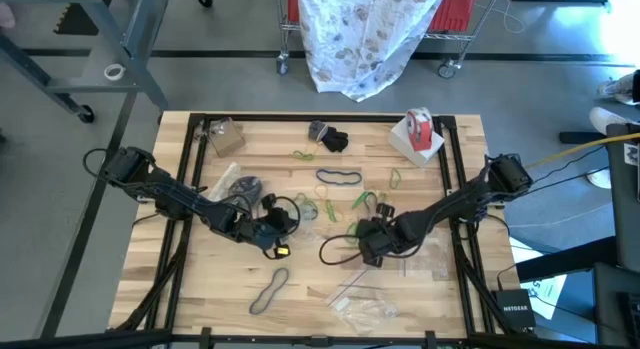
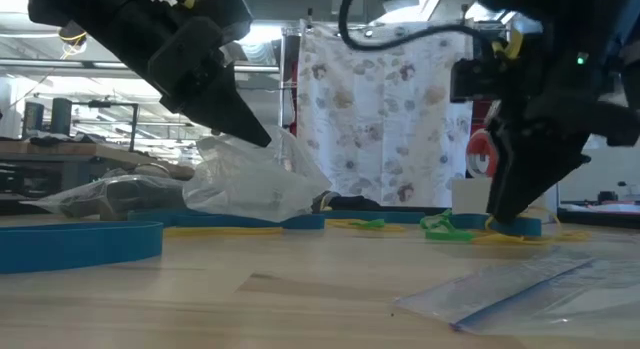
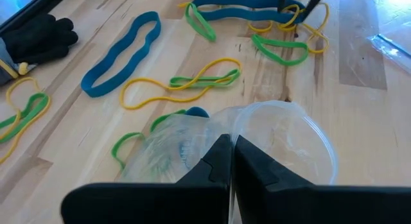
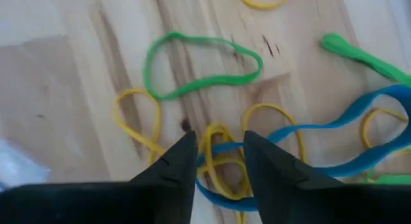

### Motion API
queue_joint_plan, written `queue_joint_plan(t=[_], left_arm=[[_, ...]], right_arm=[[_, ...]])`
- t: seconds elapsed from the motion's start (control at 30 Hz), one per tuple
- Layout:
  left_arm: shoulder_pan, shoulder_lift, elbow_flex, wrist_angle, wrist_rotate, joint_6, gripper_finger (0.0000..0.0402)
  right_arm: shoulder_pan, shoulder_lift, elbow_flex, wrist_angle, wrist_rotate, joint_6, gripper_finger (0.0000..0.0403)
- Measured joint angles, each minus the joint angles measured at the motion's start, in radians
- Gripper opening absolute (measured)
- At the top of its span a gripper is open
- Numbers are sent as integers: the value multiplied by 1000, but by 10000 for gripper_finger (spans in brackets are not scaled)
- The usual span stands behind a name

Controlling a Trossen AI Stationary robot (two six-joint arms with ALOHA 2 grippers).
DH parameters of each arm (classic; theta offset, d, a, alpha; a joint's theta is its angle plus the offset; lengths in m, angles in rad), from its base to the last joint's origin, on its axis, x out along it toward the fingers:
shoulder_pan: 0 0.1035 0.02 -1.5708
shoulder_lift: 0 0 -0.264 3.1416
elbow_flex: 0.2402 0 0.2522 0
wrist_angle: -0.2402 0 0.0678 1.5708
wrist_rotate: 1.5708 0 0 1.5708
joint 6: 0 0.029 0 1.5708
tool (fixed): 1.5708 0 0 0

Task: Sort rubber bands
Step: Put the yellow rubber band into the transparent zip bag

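Yellow bands [image 4: 221, 161] lie tangled over a blue band [image 4: 334, 153] on the wooden counter [image 1: 200, 279], right between the right gripper's [image 4: 219, 161] fingers, which are partly spread and down at the wood. More rubber bands [image 3: 180, 83] lie scattered mid-counter, green, blue and yellow. The left gripper [image 3: 231, 161], fingers pressed together, pinches the rim of a clear bag [image 3: 276, 137] just left of the pile, seemingly holding its mouth up. A good pick would take one yellow loop only, so the fingers should close on a strand clear of the blue band, then lift slowly so the tangle can fall away before carrying it towards the bag.
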State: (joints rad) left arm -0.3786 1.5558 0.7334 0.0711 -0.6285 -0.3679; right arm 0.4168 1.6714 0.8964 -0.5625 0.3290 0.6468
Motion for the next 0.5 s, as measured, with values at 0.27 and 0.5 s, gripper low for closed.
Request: queue_joint_plan(t=[0.27, 0.5], left_arm=[[0, 0, 0, 0, 0, 0, 1], [-1, 0, 0, 1, 0, 0, 1]], right_arm=[[-5, 0, -8, 1, 11, -18, 20], [-5, -1, 26, -39, 27, -23, 3]])
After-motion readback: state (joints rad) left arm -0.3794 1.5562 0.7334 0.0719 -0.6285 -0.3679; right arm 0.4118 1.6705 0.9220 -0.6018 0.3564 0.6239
